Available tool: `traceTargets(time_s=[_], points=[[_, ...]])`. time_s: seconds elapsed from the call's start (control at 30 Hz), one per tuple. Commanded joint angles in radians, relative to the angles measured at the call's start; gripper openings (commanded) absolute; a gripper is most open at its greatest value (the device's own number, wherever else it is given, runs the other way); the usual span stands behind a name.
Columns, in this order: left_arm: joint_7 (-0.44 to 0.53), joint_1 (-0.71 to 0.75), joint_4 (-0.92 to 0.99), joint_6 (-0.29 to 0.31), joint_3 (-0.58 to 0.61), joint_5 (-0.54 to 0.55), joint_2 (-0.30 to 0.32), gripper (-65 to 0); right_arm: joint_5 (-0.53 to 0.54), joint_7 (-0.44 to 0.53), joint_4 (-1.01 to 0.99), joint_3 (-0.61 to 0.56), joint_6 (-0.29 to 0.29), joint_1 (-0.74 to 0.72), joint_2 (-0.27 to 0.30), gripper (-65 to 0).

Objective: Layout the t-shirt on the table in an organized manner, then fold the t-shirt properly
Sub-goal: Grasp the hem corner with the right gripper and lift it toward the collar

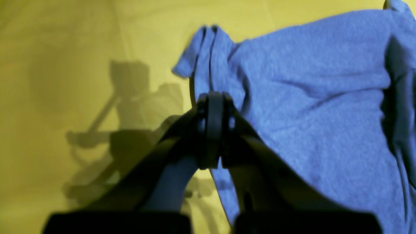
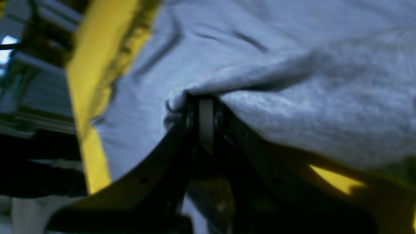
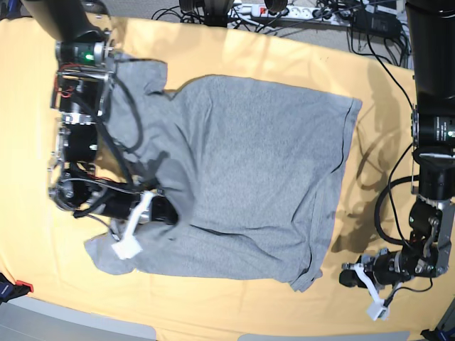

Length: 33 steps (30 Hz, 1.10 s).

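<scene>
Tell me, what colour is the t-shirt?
Heather grey; the t-shirt shows best in the base view, lying on the yellow-orange table.

Power strip (image 3: 274, 10) w/ cables (image 3: 370, 28) behind far edge.

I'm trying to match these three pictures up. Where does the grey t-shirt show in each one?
Left wrist view: the t-shirt fills the right half, a bunched edge at the shut left gripper.
Right wrist view: it covers the top and right, a fold pinched in the right gripper.
Base view: spread across the middle.
Shared landmark: the yellow table cloth.
</scene>
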State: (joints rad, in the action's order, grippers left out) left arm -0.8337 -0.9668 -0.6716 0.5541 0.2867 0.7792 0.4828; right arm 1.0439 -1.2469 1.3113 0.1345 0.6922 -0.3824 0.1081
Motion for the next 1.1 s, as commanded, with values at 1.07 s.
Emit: traceTargets(time_s=[1.07], points=[[-0.001, 0.044, -0.015, 0.001, -0.006, 0.024, 0.010, -65.0, -0.183, -0.116, 0.219, -0.078, -0.058, -0.114, -0.030, -39.3]])
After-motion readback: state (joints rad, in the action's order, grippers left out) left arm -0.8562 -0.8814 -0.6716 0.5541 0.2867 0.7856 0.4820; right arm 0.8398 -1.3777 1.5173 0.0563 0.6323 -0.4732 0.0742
